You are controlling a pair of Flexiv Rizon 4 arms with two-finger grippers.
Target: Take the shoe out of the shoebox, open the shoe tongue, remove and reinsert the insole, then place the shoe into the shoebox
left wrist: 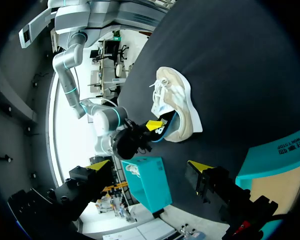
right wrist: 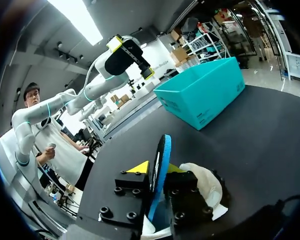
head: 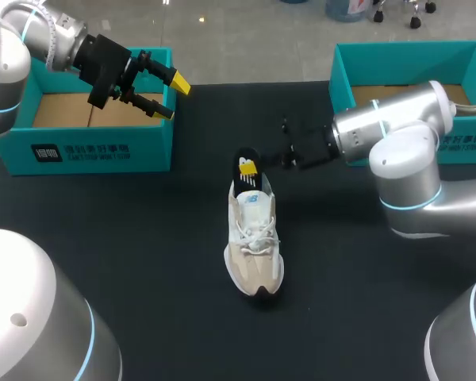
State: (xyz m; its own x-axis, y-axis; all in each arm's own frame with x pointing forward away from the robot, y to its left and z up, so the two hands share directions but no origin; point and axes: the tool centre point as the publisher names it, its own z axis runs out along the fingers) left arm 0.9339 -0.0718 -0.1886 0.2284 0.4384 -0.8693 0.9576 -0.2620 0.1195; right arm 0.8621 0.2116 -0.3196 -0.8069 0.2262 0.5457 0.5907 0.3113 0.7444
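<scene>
At the left of the black worktop (head: 143,262) stands an open teal cardboard shoebox (head: 87,151) with a bare brown floor. The left arm (head: 32,32) comes in over it. The left jaws hang in the air above the box's corner nearest the middle of the worktop, spread wide with nothing between them. Their yellow fingertips (head: 180,82) are well apart, and the left wrist view shows the same gap between the two tips (left wrist: 101,164).

Near the middle of the worktop, between the two boxes and outside both, is a beige and white lace-up trainer (head: 254,238). It stands upright on its sole, with its dark toe cap toward the near edge and its heel toward the far edge. From the left wrist it lies ahead of the left jaws, well apart from them (left wrist: 177,107).

A thin black insole with a blue edge (head: 246,159) rises on edge out of the heel opening. How far its lower end sits inside the shoe cannot be told. The right jaws pinch it from both sides: in the right wrist view the blue edge (right wrist: 161,155) stands between the two fingers, and a yellow fingertip (right wrist: 139,167) lies against one face. The shoe's pale collar shows just beneath them.

The right arm (head: 397,135) comes in from the right, in front of a second open teal shoebox (head: 404,48) at the worktop's far right. A pale shoe-like thing (head: 472,107) lies inside it.
</scene>
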